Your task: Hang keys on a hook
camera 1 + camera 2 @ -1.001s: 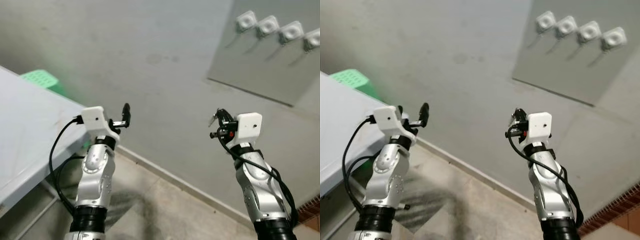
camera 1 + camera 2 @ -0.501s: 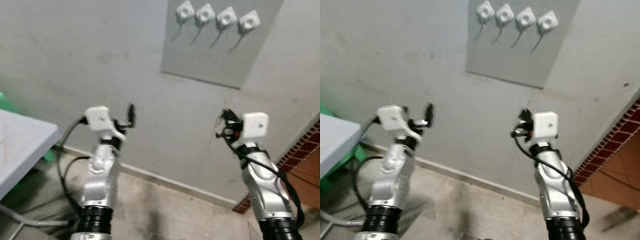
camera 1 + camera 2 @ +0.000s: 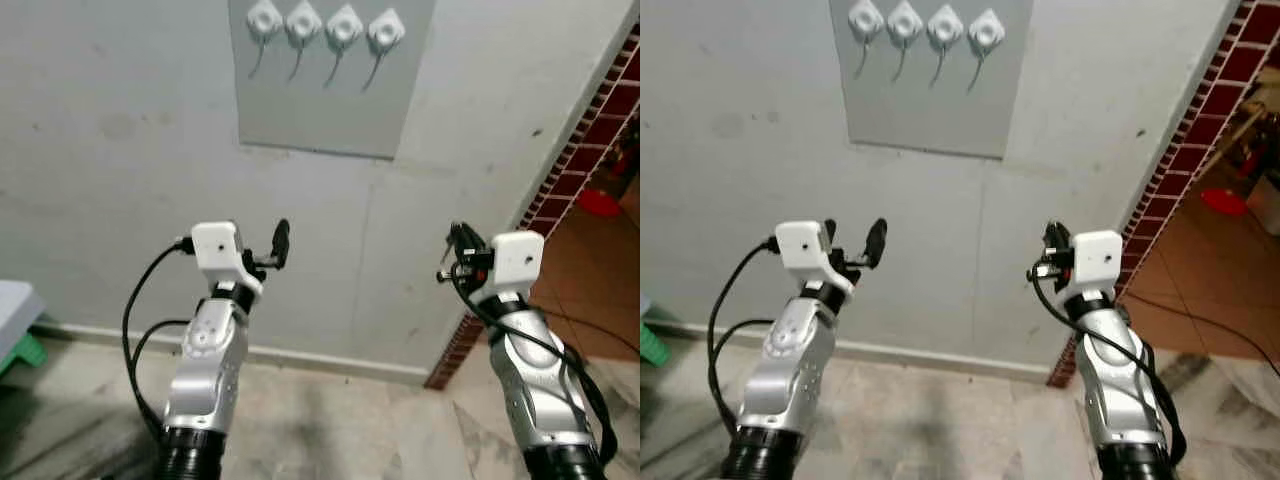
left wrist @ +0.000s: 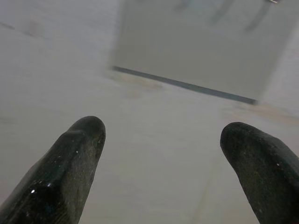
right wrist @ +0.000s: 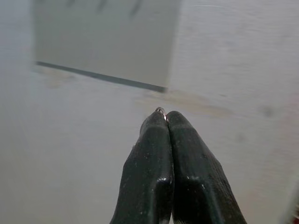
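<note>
Right wrist view shows the right gripper (image 5: 166,116) pinched on a keyring (image 5: 160,110), hooks (image 3: 322,27) unreached overhead.

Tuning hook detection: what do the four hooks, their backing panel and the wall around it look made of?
Hooks: likely glossy white plastic bases, thin grey wire-like prongs hanging below. Backing panel: flat, matte grey, sharp-edged board; material unclear. Wall: matte grey plaster or cement, mottled stains. Red brick edge at the right.
</note>
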